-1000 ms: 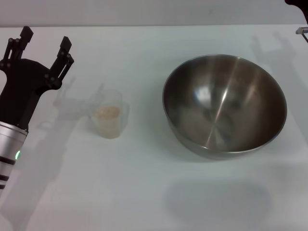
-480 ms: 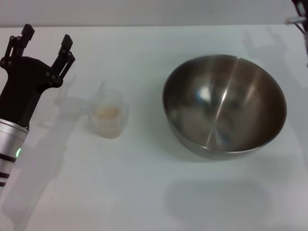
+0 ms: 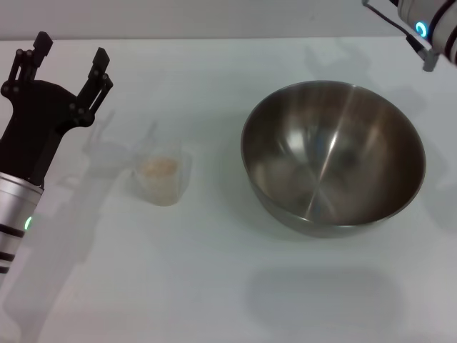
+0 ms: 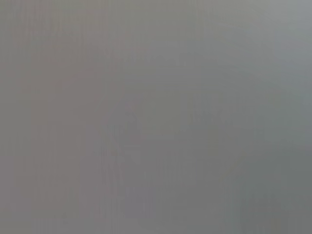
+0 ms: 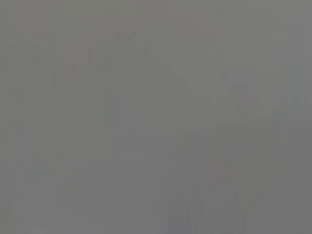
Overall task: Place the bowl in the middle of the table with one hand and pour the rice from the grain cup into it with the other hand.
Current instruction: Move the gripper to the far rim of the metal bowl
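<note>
1. The left arm enters at the near left corner of the table (image 3: pixel 214 286), a silver wrist segment with a small green light leading to a matte black body that slants up and away.
2. The left gripper (image 3: pixel 68 53) hangs over the left edge of the surface, its two black fingers spread wide apart and holding nothing.
3. The bowl (image 3: pixel 333 157), a large round stainless-steel mixing bowl with a shiny brushed inside, sits right of the table's centre and tilts slightly toward the viewer.
4. The grain cup (image 3: pixel 163 177), small, clear and faintly frosted, stands upright left of centre, well apart from the bowl.
5. The rice (image 3: pixel 160 168) lies inside the cup as a loose pale beige mass.
6. The right arm's silver wrist with a blue light shows at the far right corner; the right gripper itself is out of view.
7. Both wrist views show only blank grey.
</note>
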